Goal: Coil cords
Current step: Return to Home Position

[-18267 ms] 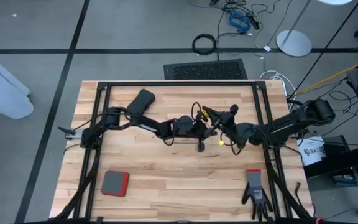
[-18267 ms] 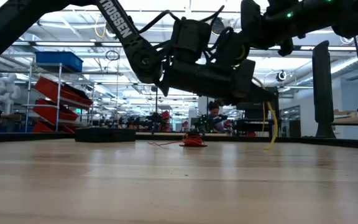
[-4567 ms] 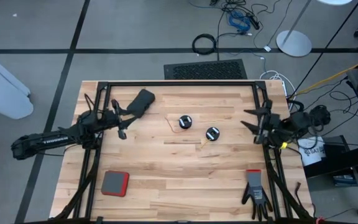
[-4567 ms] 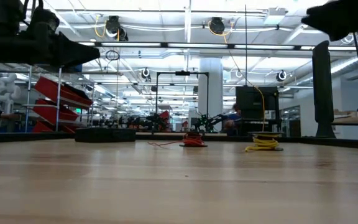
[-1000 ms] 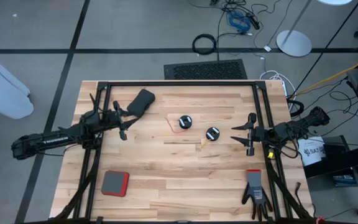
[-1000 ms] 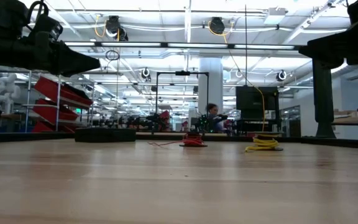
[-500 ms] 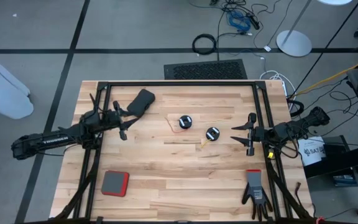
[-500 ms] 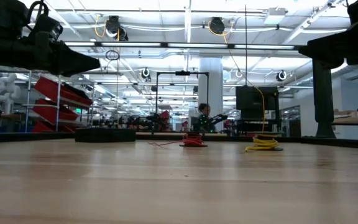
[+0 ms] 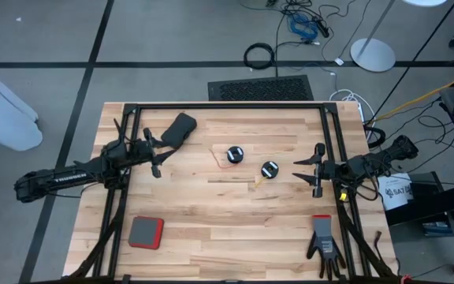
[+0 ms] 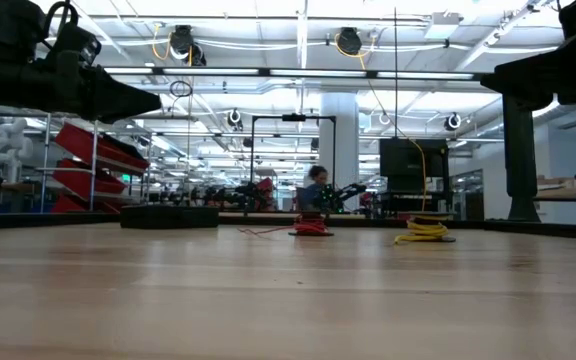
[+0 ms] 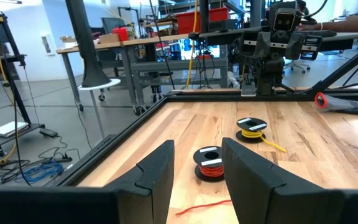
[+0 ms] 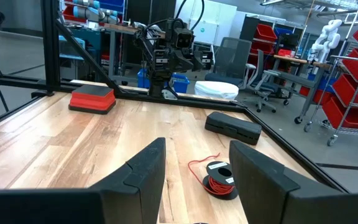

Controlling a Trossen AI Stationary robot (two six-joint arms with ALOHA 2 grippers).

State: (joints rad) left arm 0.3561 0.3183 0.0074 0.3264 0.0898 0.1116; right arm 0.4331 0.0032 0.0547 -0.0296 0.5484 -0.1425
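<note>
Wooden table (image 9: 211,221) bearing both cords near its middle: reddish-orange cord (image 11: 211,168) coiled, a loose tail lying beside it; yellow cord (image 11: 252,131) coiled just beside. Over the left edge, left gripper (image 9: 154,154); over the right edge, right gripper (image 9: 312,170); jaws of both parted and empty.

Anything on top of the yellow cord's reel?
Nothing rests on the reel; its black top disc with two white labels shows. Yellow cord sits wound beneath its top disc; the underside is hidden.
</note>
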